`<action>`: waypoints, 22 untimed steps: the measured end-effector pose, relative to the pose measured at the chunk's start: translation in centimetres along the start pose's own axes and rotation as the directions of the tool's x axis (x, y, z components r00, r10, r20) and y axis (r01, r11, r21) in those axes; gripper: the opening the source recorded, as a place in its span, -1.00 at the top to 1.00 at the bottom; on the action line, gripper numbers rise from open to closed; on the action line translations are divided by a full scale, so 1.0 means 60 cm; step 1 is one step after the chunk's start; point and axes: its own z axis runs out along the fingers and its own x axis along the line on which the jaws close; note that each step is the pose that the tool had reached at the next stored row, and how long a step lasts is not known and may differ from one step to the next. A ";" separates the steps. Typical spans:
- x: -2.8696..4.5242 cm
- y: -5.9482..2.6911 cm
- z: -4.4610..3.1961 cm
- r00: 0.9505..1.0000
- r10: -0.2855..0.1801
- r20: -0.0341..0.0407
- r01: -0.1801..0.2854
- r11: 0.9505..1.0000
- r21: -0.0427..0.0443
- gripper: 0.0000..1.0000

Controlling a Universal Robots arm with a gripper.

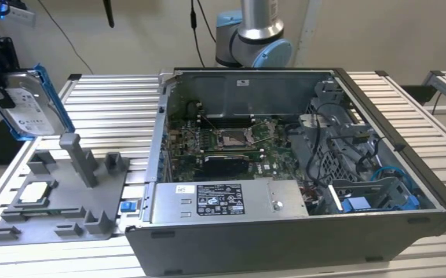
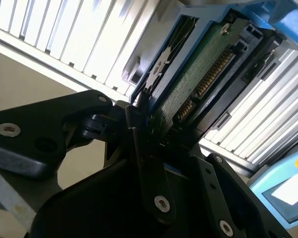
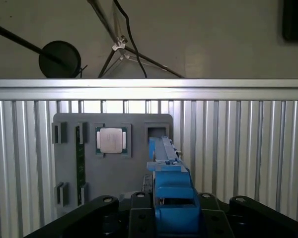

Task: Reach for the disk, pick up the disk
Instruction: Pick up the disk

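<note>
The disk (image 1: 31, 110) hangs in the air at the exterior view's upper left, standing on edge above the table, its white label facing out and its blue carrier frame around it. My gripper (image 1: 5, 92) is shut on its upper end. In the second wrist view the disk's green circuit board (image 2: 198, 84) and blue frame run away from the black fingers (image 2: 144, 144) clamped on it. The first wrist view looks down along the blue carrier edge (image 3: 171, 188) between the fingers, with the grey fixture below.
A grey fixture plate (image 1: 91, 202) with upright posts lies under the disk and carries a small square silver chip (image 1: 36, 192). To the exterior view's right stands an open computer case (image 1: 393, 226) with a silver power-supply box (image 1: 223, 200). The arm's base (image 1: 250, 35) is behind it. The table (image 1: 114, 104) is slatted aluminium.
</note>
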 end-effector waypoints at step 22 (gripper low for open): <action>0.000 0.000 -0.008 1.000 0.000 0.003 0.000 1.000 0.000 1.00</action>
